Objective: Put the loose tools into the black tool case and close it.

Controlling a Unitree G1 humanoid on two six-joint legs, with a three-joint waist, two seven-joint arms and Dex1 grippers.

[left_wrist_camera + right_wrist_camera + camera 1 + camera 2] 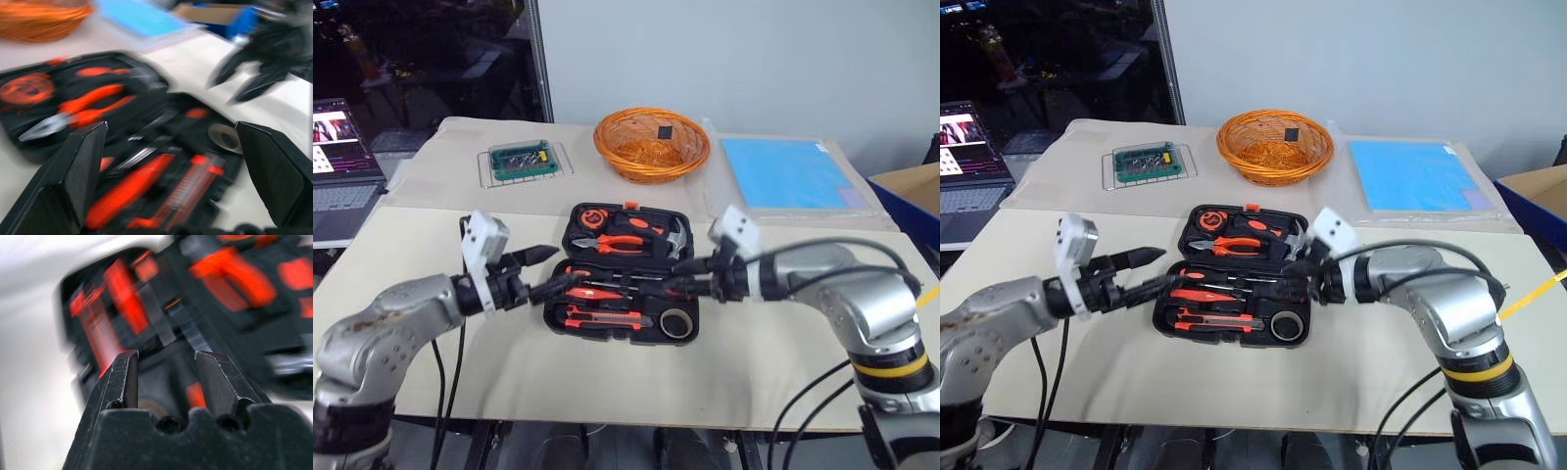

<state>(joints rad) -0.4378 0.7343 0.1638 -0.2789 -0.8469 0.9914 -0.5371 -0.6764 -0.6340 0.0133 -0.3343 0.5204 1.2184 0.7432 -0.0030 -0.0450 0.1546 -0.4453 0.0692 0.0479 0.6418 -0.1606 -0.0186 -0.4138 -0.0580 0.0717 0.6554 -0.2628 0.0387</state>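
The black tool case (552, 315) lies open in the middle of the table, its lid half on the far side. In the near half lie the orange-and-black screwdrivers (607, 290), the utility knife (605, 320) and the grey tape roll (676, 322). My left gripper (564, 267) hovers over the case's left edge, pointing right, its fingers (73, 181) spread wide with nothing between them. My right gripper (672, 276) hovers over the case's right side, pointing left, open and holding nothing. The fingers (122, 382) stand apart above the tools.
Pliers (625, 242), a hammer and a tape measure sit in the lid half. Behind the case stand an orange wicker basket (651, 145), a green case of small bits on a wire rack (522, 161) and a blue sheet (783, 174). A laptop (342, 166) is at the far left.
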